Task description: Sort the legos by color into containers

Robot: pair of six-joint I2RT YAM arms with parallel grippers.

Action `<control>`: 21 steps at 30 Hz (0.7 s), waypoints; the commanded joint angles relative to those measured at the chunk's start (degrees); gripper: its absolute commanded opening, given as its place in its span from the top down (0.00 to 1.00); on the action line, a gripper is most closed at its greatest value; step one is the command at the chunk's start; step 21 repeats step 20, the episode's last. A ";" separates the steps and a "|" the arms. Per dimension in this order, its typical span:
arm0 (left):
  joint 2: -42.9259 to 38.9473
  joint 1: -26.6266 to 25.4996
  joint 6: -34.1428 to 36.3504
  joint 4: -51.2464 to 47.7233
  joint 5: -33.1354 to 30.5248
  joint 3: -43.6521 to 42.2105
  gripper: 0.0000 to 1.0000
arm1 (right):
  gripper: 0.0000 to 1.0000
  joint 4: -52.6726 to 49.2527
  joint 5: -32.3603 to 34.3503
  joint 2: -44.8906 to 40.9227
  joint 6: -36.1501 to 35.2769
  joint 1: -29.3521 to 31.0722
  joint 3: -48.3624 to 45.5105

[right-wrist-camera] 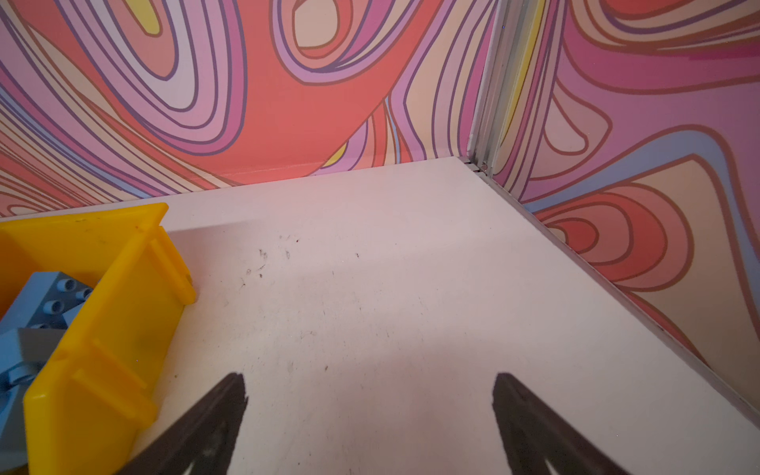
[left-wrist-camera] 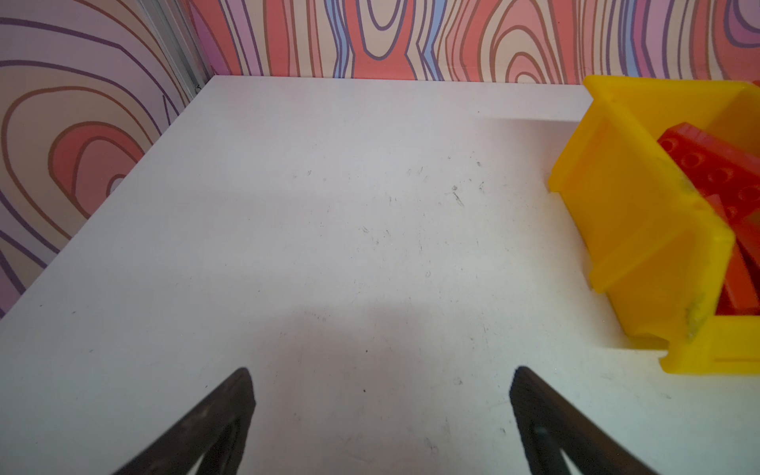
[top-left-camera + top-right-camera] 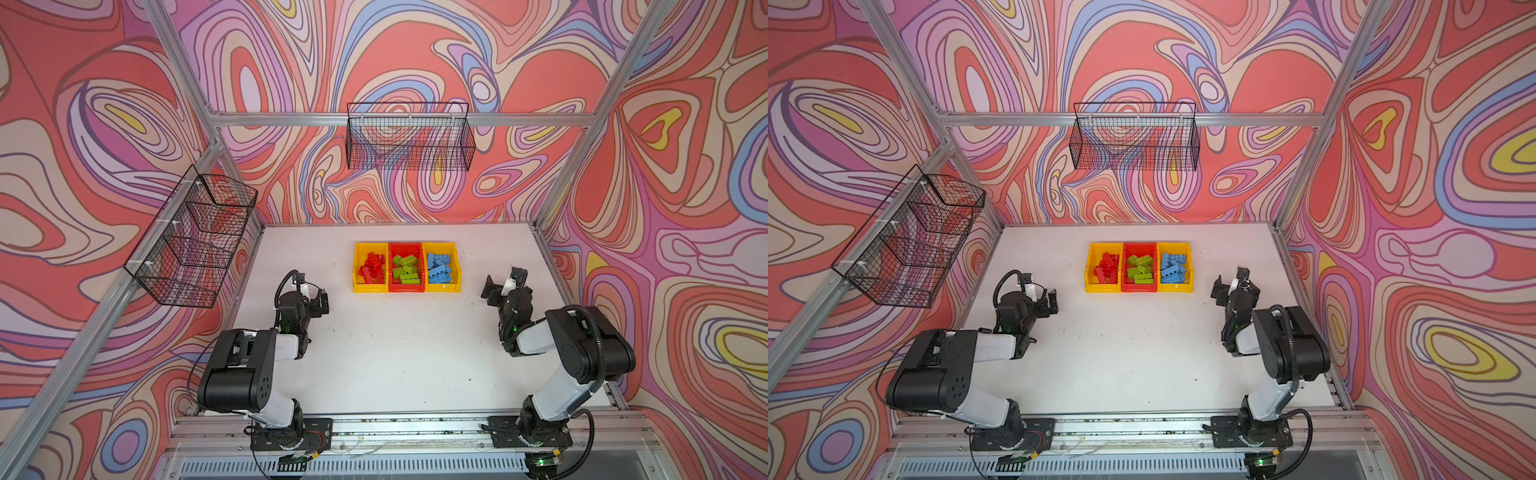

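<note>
While left tool & right tool gape empty, 3 bins hold sorted legos — green legos in both top views only.

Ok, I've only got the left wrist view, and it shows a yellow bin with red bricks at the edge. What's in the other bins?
Observer: The red bin in the middle holds green bricks.
Operator: And the one beyond it?
Observer: That is a second yellow bin, and it holds blue bricks.
Operator: Anything lying loose?
Observer: No brick shows on the table in either top view.
</note>
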 commanded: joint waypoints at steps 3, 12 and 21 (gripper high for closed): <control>-0.05 0.23 1.20 1.34 0.93 0.75 0.00 | 0.02 2.50 -0.22 0.02 -1.15 -0.23 -0.55; 0.27 0.24 1.21 2.40 0.84 0.45 0.00 | 0.02 1.98 -0.15 0.02 -1.17 -0.21 -0.29; 0.25 0.23 1.22 2.31 0.88 0.42 0.00 | 0.02 2.06 -0.22 0.02 -1.24 -0.21 -0.29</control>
